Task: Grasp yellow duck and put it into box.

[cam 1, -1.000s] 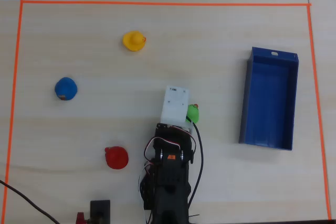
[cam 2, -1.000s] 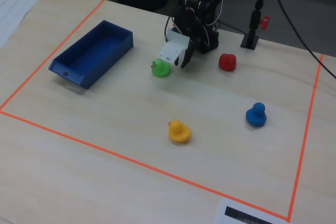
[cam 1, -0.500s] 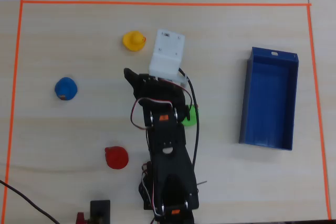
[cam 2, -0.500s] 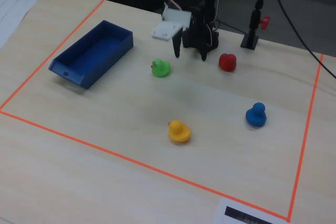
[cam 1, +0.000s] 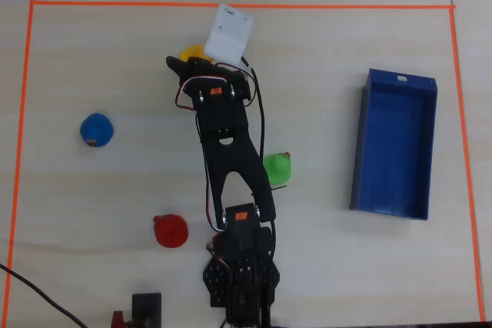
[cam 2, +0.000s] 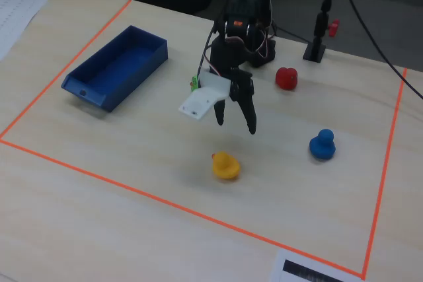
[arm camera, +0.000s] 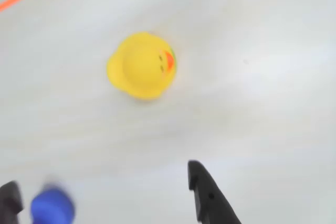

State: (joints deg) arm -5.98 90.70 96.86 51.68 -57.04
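The yellow duck [cam 2: 226, 166] sits on the table near the orange tape line, with its beak showing in the wrist view [arm camera: 142, 65]. My gripper [cam 2: 235, 118] hangs open and empty a little above it and toward the arm's base. In the wrist view the gripper [arm camera: 102, 177] shows two black fingertips [arm camera: 195, 174] spread wide, with the duck ahead of them. In the overhead view the gripper [cam 1: 187, 64] partly covers the duck [cam 1: 190, 52]. The deep-blue box [cam 1: 393, 144] lies empty at the right, and at the left in the fixed view [cam 2: 117, 67].
A blue duck [cam 1: 97, 130], a red duck [cam 1: 170, 230] and a green duck [cam 1: 277, 168] stand around the arm. The blue duck shows blurred in the wrist view [arm camera: 51, 208]. Orange tape [cam 1: 231, 5] frames the work area. A stand [cam 2: 317, 47] is behind.
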